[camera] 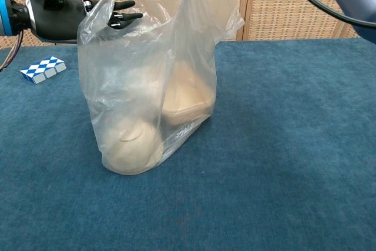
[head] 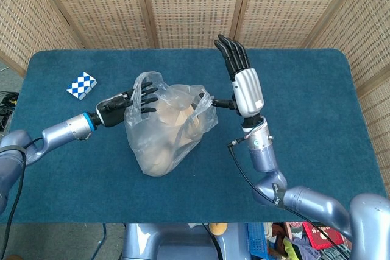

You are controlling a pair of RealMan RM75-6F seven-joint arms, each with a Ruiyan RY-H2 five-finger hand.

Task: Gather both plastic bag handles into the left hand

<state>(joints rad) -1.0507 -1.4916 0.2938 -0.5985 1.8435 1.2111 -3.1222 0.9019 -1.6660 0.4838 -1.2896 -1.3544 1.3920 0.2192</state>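
Woven wicker panels (head: 189, 4) are seen behind the blue table (head: 317, 108), where the plastic bag (head: 167, 129) is stood upright at the centre with pale rounded items inside. The left hand (head: 131, 103) is reached through the bag's nearer handle (camera: 108, 4), fingers spread and nothing gripped. The other handle (head: 206, 97) is hooked over the right hand's thumb, the remaining fingers pointed straight, while a blue-and-white checkered block (head: 81, 84) is left well apart from the bag.

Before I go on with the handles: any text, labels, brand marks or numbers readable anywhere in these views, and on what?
None can be read.
Bag: clear plastic, no print visible.
Block: blue-and-white checker pattern only, no letters.
Left hand and right hand: no markings legible.
Clutter below the table's near edge: too small to read.
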